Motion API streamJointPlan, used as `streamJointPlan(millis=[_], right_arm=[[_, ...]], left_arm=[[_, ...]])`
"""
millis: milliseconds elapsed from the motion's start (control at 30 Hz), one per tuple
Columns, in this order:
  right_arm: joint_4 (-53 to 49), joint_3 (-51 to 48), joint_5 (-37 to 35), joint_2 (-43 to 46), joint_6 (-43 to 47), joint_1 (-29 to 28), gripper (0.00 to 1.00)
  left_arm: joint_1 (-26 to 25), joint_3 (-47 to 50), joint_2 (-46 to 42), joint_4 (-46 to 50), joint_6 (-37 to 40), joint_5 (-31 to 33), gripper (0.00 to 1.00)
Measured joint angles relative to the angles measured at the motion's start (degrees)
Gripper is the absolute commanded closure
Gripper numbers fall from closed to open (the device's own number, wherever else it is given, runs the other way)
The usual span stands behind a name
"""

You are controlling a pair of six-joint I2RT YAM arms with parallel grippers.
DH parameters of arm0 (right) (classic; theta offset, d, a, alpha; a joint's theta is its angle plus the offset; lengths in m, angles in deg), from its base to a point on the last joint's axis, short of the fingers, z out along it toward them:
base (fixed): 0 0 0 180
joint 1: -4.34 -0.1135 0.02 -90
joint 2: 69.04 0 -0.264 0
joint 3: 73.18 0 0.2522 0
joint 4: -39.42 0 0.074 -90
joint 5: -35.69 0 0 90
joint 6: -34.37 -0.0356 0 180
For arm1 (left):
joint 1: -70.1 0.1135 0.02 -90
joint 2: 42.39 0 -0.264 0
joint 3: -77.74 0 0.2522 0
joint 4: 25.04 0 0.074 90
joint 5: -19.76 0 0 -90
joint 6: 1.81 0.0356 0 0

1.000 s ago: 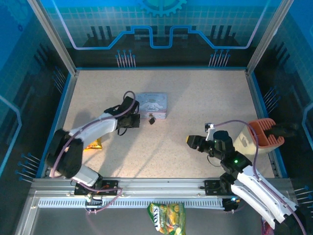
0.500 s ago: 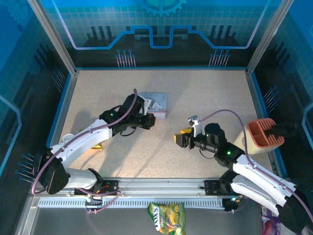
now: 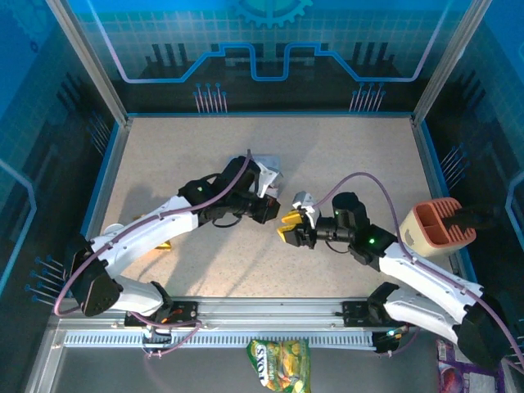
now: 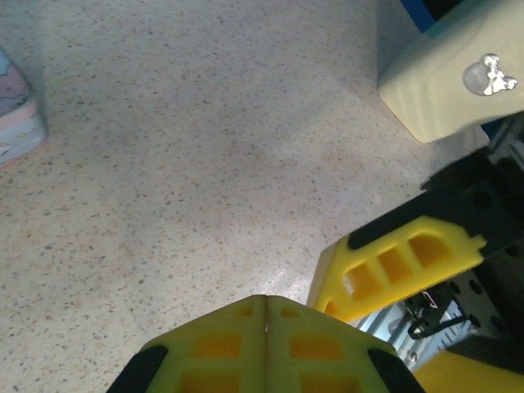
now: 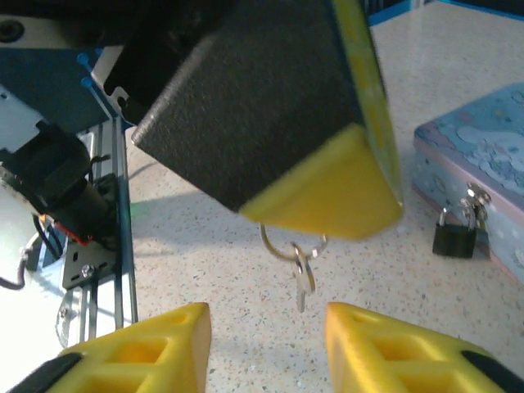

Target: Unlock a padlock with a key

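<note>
The key (image 5: 303, 282) hangs from left pincer (image 4: 266, 311); right pincer (image 5: 266, 327) spread beneath.

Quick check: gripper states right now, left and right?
The left gripper: closed, holding the key, which dangles below it.
The right gripper: open, empty, just under the key.

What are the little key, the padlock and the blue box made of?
The key looks like bare metal: silvery, shiny, hanging on a thin wire ring. The padlock seems metal too: dark dull body, shiny silver loop. The blue box is probably painted tin, judging by its smooth printed side.
</note>
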Motion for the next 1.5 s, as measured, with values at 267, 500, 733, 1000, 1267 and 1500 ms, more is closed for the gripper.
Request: streamJointPlan(millis=[267,500,733,1000,1267,1500], right_arm=[[1.25,0.11,1.11,-0.61,-0.11,-0.02,0.85],[1.81,0.00,1.42,-0.61,-0.04,-0.02,0.90],[2.14,-0.39,0.92,-0.50,0.04,-0.02,0.90],[2.69,-1.42,-1.84,0.85,-0.92,-0.02,0.82],[-3.15,-2.99,-8.87,5.77,-9.75,-1.20,0.69],[-10.10,-3.02,-16.98,-1.92,-23.12,-7.28,0.67]], left_arm=[[-1.22,-1.05,0.63,0.61,2.01,-0.74,0.99],[-1.44,-1.44,1.90,0.52,3.02,-0.94,0.99],[-1.55,-1.75,2.56,0.52,3.04,-1.14,0.99],[-1.64,-1.70,2.58,0.48,2.12,-0.04,0.94],[5.29,6.88,0.79,0.72,-5.22,6.82,0.76],[6.51,8.44,5.64,6.01,-7.78,10.12,0.67]])
